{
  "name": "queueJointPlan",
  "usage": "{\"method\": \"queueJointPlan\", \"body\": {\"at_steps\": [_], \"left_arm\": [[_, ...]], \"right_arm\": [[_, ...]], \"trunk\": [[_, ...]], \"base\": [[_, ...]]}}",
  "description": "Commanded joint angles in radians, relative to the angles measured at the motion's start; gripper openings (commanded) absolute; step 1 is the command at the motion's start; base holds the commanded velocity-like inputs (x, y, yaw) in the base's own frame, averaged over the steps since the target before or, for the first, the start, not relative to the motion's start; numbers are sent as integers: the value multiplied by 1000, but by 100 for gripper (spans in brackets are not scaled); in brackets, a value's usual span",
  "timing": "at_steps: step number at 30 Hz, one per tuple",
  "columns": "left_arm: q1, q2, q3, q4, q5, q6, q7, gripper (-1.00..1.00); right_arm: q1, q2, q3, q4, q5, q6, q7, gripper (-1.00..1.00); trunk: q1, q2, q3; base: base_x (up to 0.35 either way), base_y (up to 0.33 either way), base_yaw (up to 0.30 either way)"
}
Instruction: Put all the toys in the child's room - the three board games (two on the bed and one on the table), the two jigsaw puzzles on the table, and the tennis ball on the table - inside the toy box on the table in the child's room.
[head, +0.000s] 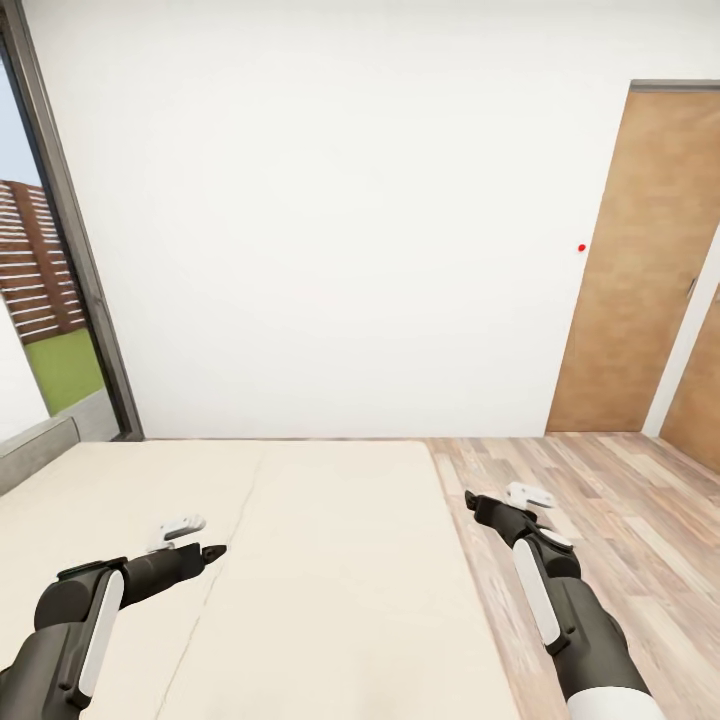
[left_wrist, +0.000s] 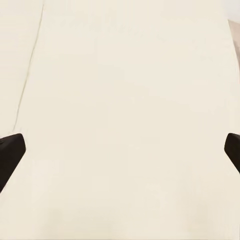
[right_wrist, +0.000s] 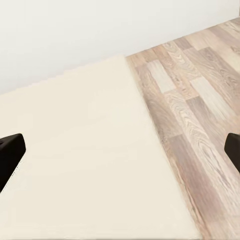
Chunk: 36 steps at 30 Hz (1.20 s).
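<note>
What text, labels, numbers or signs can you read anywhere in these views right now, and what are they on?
None: no word, number, label or sign can be read in any view.
Bed: plain cream mattress, no print.
Wall: bare white, with a small red dot that is no letter or sign.
Door: plain wood, unmarked.
Left gripper and right gripper: no markings that can be made out.

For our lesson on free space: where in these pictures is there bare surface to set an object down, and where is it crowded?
The bed offers cream mattress between the window wall and the wood floor, bare on both sides of its centre seam. The floor strip between the bed edge and the door is bare too. Nothing looks crowded; the left end effector hangs over the mattress, the right end effector over the floor.
</note>
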Motion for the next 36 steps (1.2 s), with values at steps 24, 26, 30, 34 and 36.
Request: {"method": "queueJointPlan", "body": {"at_steps": [24, 26, 30, 34, 36], "left_arm": [[-1, 1, 1, 0, 1, 5, -2, 100], [-1, 1, 1, 0, 2, 5, -2, 100], [-1, 0, 1, 0, 2, 5, -2, 100], [-1, 0, 1, 0, 2, 5, -2, 100], [-1, 1, 1, 0, 2, 5, -2, 100]], "right_arm": [[-1, 1, -1, -2, -11, 4, -7, 100], [-1, 1, -1, -2, -11, 4, -7, 100], [-1, 1, -1, -2, -11, 4, -7, 100], [-1, 1, -1, -2, -11, 4, -7, 100], [-1, 1, -1, -2, -11, 4, -7, 100]], "trunk": [[0, -1, -1], [0, -1, -1], [0, -1, -1], [0, -1, -1], [0, -1, -1]], "base": [[0, 285, 0], [0, 285, 0], [0, 285, 0], [0, 285, 0], [0, 285, 0]]}}
